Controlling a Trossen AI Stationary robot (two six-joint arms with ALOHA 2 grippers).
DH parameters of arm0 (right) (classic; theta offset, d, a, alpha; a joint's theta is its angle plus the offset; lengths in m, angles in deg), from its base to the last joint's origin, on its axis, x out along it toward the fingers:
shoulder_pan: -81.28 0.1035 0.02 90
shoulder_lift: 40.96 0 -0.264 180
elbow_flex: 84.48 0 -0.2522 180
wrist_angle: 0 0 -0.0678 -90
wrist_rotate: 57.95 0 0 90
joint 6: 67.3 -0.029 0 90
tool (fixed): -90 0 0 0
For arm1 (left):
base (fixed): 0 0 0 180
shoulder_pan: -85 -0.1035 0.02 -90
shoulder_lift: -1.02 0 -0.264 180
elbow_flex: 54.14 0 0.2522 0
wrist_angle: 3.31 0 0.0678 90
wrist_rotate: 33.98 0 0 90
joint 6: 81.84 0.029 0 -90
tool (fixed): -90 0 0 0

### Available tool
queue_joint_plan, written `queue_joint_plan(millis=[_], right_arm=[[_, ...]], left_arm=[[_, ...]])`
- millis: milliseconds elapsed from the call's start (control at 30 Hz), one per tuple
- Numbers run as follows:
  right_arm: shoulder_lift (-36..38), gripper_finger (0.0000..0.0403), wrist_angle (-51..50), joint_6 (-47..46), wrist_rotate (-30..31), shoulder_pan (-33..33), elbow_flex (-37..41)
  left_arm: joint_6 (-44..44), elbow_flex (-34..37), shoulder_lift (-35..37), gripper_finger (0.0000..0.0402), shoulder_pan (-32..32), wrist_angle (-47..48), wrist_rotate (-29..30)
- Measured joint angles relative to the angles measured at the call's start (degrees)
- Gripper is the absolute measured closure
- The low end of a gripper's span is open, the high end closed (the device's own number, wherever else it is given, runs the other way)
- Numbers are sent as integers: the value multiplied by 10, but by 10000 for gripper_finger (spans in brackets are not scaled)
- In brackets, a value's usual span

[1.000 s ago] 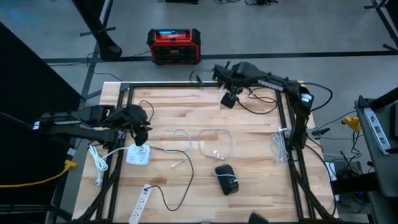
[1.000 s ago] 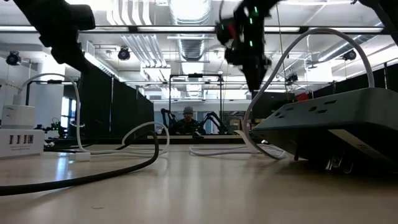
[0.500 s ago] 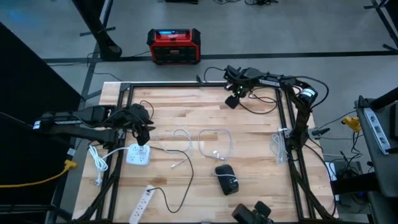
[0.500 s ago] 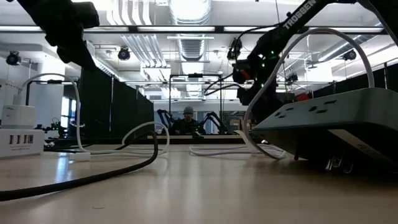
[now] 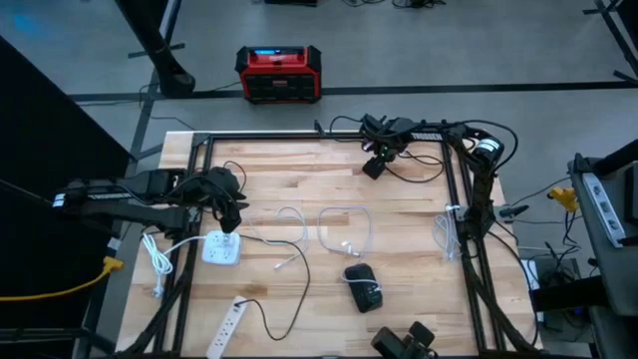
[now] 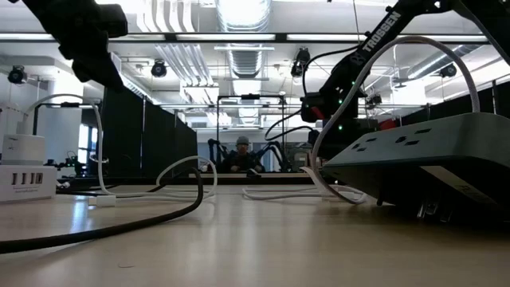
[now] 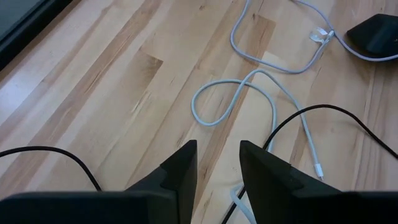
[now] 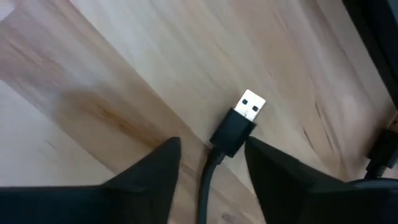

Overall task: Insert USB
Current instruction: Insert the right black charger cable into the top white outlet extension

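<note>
A black USB plug (image 8: pixel 244 118) with a silver tip lies flat on the wooden table near its far edge, and its black cable (image 5: pixel 417 176) trails off toward the right. My right gripper (image 8: pixel 211 144) hangs open just above it, pointing down, one finger on each side of the cable behind the plug, with a gap to each. A white charging hub (image 5: pixel 221 247) with a row of ports (image 6: pixel 27 179) rests on the table at the left. My left gripper (image 5: pixel 229 211) hovers beyond and to the right of the hub, open by a narrow gap (image 7: pixel 217 158), with nothing between its fingers.
A looped white cable (image 5: pixel 344 231) lies mid-table, with a thinner white one (image 7: pixel 214 102) beside it. A dark power strip (image 5: pixel 364 287) sits near the front and a white power strip (image 5: pixel 227 324) at the front left. A black frame rail (image 5: pixel 329 137) borders the far edge, close to my right gripper.
My right gripper has come down from high above the far edge to just over the table top, tipping to point more steeply down. My left arm has kept still.
</note>
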Motion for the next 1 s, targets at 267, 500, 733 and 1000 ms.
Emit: queue_joint_plan(millis=[267,500,733,1000], right_arm=[[14,383,6,8,12,11,2],[52,388,10,27,57,65,-27],[80,388,58,56,57,180,-96],[84,388,77,123,57,328,-194]], left_arm=[[0,0,-2,296,0,-1,0],[-1,0,-2,292,0,-2,30],[1,0,-1,295,0,-4,30],[-2,0,0,286,0,-11,29]])
